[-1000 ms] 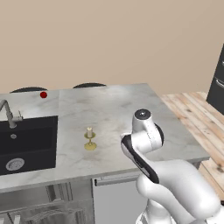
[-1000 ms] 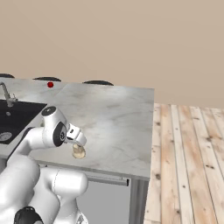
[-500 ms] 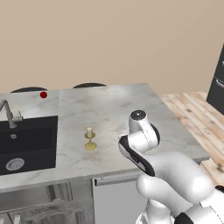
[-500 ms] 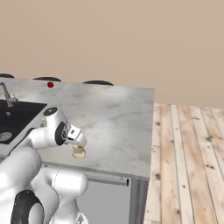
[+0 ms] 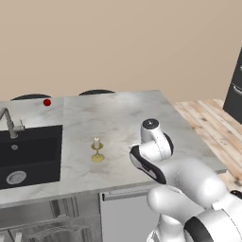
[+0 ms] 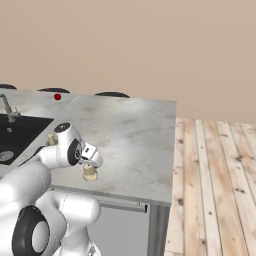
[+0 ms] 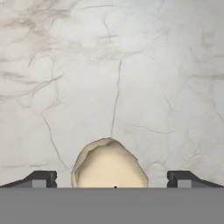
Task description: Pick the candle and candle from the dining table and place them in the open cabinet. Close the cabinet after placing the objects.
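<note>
White-grey marble forms the tabletop (image 5: 118, 118), with a black inset sink (image 5: 28, 153) and a grey faucet (image 5: 8, 122) at its left end. A thin cream candle on a slim gold stemmed holder (image 5: 97, 150) stands upright on the bare marble just to the right of the sink, apart from the arm. In the right base view the squat candle on its tan base (image 6: 90, 172) sits near the tabletop's front edge, directly under the arm's wrist, and the pincer (image 6: 94, 159) hangs just above it. In the hand view the pincer (image 7: 112, 178) is spread wide, its two dark fingertips (image 7: 41, 178) far apart at the bottom of the view, and the squat candle's cream top (image 7: 109, 166) lies between them without touching either; nothing is gripped. A small red ball (image 5: 47, 102) rests on the far left of the tabletop, well apart from both candles. Pale wooden floorboards (image 6: 215, 180) run to the right of the tabletop.
</note>
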Available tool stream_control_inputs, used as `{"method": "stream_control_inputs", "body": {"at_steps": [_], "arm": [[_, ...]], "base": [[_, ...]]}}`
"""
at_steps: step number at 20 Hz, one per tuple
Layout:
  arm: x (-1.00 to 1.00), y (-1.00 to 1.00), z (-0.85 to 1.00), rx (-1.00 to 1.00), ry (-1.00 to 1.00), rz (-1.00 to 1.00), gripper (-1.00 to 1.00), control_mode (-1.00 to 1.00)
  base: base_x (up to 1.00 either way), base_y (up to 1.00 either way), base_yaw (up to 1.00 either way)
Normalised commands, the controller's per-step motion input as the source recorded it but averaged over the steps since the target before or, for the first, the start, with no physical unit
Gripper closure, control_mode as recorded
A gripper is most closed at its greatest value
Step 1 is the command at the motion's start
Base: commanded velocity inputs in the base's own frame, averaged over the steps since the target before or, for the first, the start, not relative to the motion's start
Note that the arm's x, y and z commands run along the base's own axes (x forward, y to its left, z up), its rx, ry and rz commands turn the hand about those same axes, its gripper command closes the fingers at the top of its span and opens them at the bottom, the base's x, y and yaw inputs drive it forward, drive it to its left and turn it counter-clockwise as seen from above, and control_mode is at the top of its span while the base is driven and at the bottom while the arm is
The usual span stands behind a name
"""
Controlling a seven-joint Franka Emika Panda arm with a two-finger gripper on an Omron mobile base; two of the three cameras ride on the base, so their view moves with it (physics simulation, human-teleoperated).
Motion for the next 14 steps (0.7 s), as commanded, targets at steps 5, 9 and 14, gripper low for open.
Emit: {"method": "stream_control_inputs", "body": {"at_steps": [5, 9, 14], "arm": [[-0.18, 0.00, -0.44, 0.00, -0.02, 0.00, -1.00, -1.00], [-0.18, 0.00, -0.40, 0.01, 0.00, 0.00, -1.00, -1.00], [-0.10, -0.06, -0.34, 0.03, -0.01, 0.00, -1.00, -1.00]], "base": [[0.00, 0.00, 0.00], [0.00, 0.00, 0.00], [0.00, 0.00, 0.00]]}}
